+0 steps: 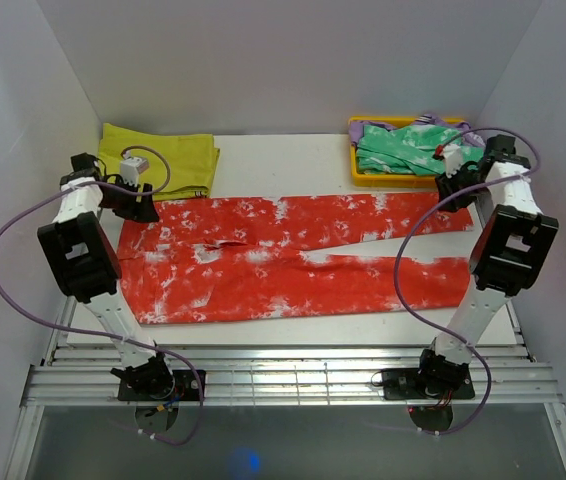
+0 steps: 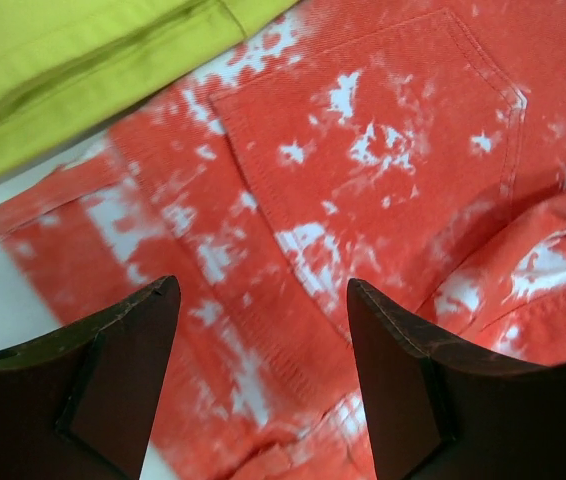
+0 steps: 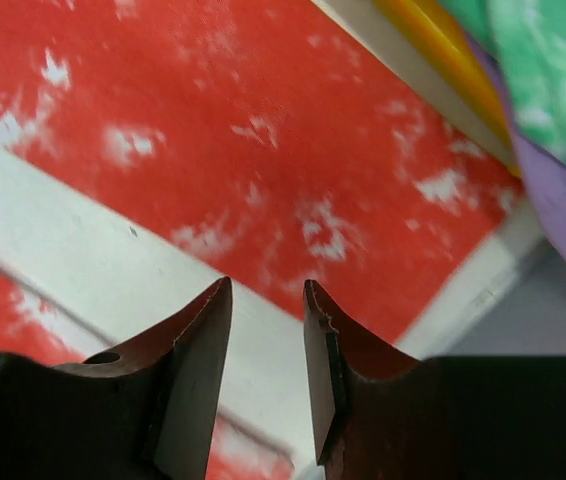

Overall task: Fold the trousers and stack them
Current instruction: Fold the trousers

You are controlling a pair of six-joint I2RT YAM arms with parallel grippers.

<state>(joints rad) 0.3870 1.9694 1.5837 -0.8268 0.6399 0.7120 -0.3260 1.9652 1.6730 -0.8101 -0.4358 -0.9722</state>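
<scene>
The red-orange, white-mottled trousers (image 1: 293,255) lie spread flat on the white board (image 1: 283,160), waist at the left and both legs running right with a narrow gap between them. My left gripper (image 1: 139,207) hovers over the waist's far left corner. In the left wrist view it (image 2: 263,290) is wide open and empty above a back pocket (image 2: 363,150). My right gripper (image 1: 451,190) is over the far leg's end. In the right wrist view it (image 3: 268,285) is slightly open and empty above the leg (image 3: 213,120) and the bare strip of board (image 3: 83,240).
A plain yellow cloth (image 1: 163,160) lies folded at the back left, touching the waist, and shows in the left wrist view (image 2: 73,60). A yellow tray (image 1: 363,178) at the back right holds a green mottled garment (image 1: 418,148) and purple fabric (image 3: 563,210). White walls enclose three sides.
</scene>
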